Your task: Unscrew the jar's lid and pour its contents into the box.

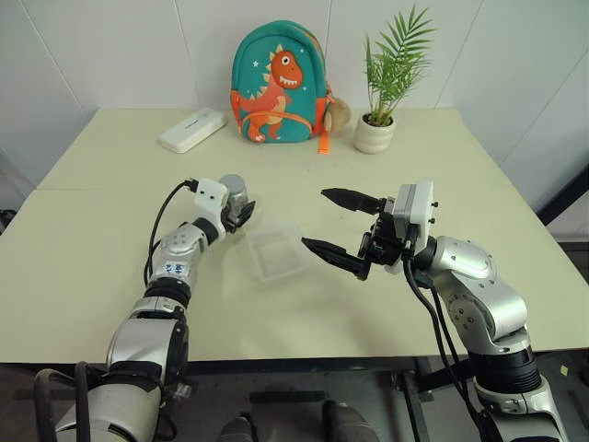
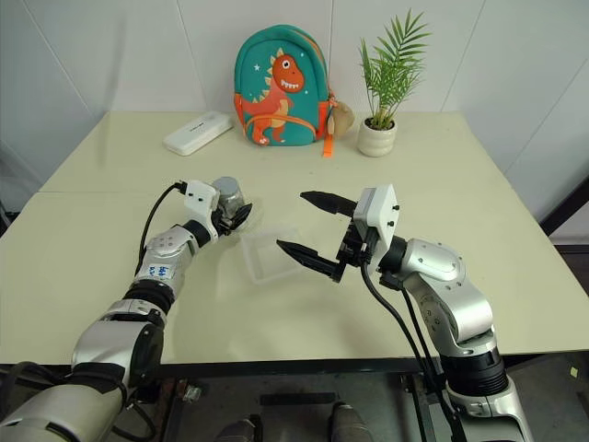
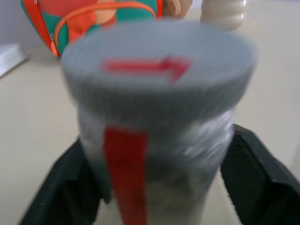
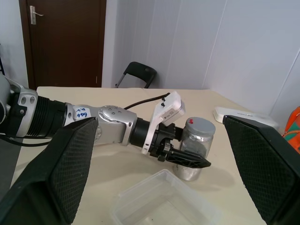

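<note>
Left tool (image 1: 241, 210) level, clamping jar (image 4: 196, 149); right tool (image 1: 339, 226) spread sideways

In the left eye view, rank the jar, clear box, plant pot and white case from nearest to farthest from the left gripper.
1. Jar: between the left gripper's fingers.
2. Clear box: just to its right.
3. White case: far edge, left.
4. Plant pot: far edge, right.
</note>
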